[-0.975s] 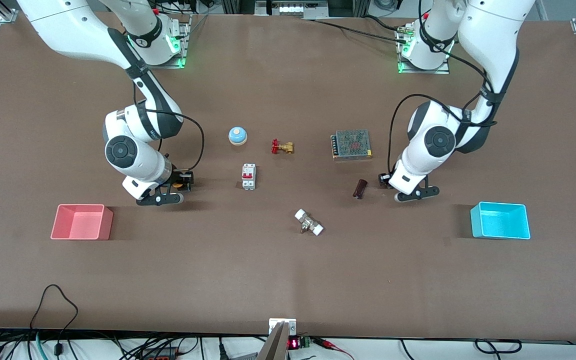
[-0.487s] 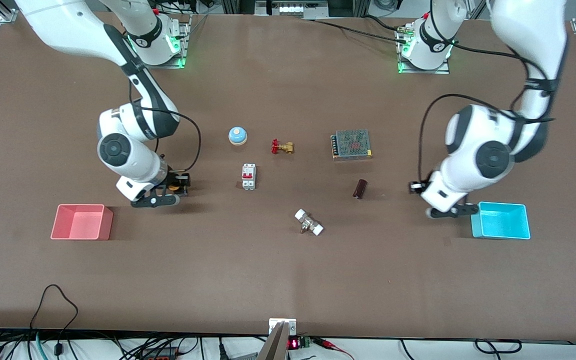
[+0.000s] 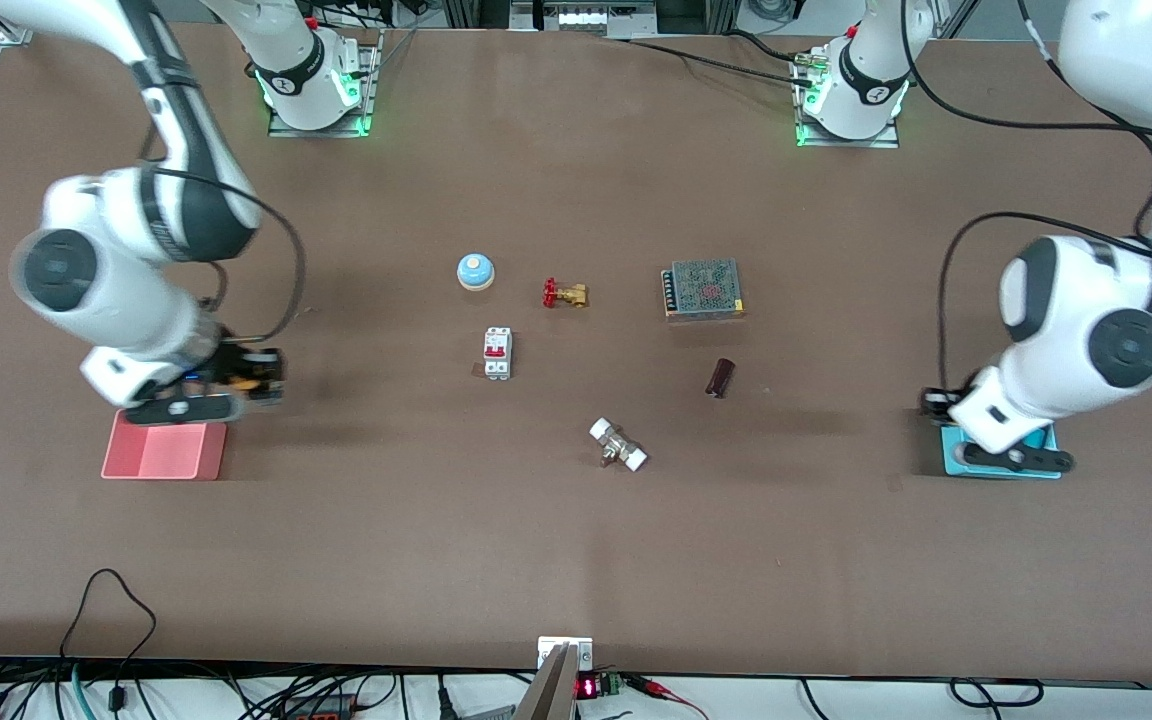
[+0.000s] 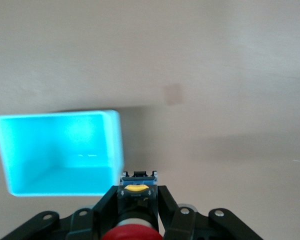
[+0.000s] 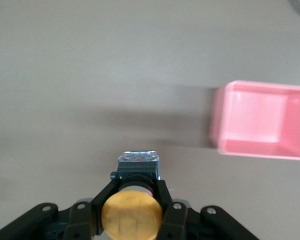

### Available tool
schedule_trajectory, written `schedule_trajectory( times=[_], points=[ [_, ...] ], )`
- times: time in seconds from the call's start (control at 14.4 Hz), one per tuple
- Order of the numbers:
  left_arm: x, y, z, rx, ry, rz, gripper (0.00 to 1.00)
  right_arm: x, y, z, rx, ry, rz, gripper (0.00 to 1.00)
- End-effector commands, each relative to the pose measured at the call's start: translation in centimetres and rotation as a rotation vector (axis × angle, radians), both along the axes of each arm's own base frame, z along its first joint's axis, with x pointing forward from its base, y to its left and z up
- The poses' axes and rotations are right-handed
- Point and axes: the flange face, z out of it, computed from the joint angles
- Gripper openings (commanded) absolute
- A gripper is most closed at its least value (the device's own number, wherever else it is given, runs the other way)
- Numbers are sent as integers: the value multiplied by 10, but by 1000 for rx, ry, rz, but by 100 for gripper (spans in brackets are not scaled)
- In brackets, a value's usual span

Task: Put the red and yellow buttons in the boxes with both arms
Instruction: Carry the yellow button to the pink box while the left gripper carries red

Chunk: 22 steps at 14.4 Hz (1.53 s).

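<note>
My right gripper (image 3: 251,378) is shut on the yellow button (image 5: 131,218) and holds it up in the air, over the table just beside the pink box (image 3: 164,452). The right wrist view shows that box (image 5: 262,120) empty, off to one side of the fingers. My left gripper (image 3: 936,403) is shut on the red button (image 4: 132,233) by its black body, over the table at the edge of the cyan box (image 3: 952,462). The left wrist view shows that box (image 4: 60,150) empty, beside the fingers.
In the table's middle lie a blue dome (image 3: 475,271), a brass valve with a red handle (image 3: 564,293), a mesh-topped power supply (image 3: 704,289), a white and red breaker (image 3: 497,353), a dark cylinder (image 3: 720,377) and a white fitting (image 3: 618,445).
Both arms have swung outward with their buttons: the right gripper to the pink box, the left gripper to the cyan box.
</note>
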Motion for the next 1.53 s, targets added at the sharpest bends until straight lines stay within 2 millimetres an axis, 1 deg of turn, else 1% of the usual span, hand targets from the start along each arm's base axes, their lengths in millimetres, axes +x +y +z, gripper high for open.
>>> schedule_trajectory(
  times=[0.0,0.07,0.14,0.28,0.35,0.42,0.49,0.56,0.63,0.77,0.91,1.11,1.18,1.25,1.32,1.46],
  points=[
    [24,54,-9,1,-7,-14,25,20,-57,-2,3,4,9,23],
    [24,62,-16,-2,-4,-2,25,23,-73,-7,11,8,-3,23],
    [23,65,-19,-8,-2,4,25,27,-92,-13,26,9,-3,23],
    [22,72,-34,-16,15,10,25,35,-115,-27,53,7,6,23],
    [21,85,-41,-19,10,17,25,37,-124,-38,50,2,-3,23],
    [23,90,-46,-18,-8,19,25,38,-132,-49,50,5,-18,23],
    [22,94,-57,-21,-8,24,25,38,-134,-59,65,12,-32,23],
    [20,97,-63,-23,-3,28,25,38,-135,-66,69,20,-35,23],
    [19,97,-66,-26,3,29,25,39,-138,-73,68,17,-32,23],
    [17,99,-79,-30,19,33,25,43,-145,-89,64,-6,-5,23],
    [12,107,-91,-37,37,47,25,45,-148,-93,60,-18,-2,23],
    [12,111,-96,-38,33,52,27,42,-168,-101,45,-9,-16,23],
    [11,110,-102,-42,40,51,28,41,-175,-103,37,-9,-9,23],
    [10,110,-103,-56,41,62,29,42,-180,-101,30,-20,-10,23],
    [8,106,-108,-78,48,74,30,42,-180,-105,29,-23,-10,23],
    [8,105,-108,-88,47,80,31,42,-180,-109,31,-19,-13,24]
  ],
)
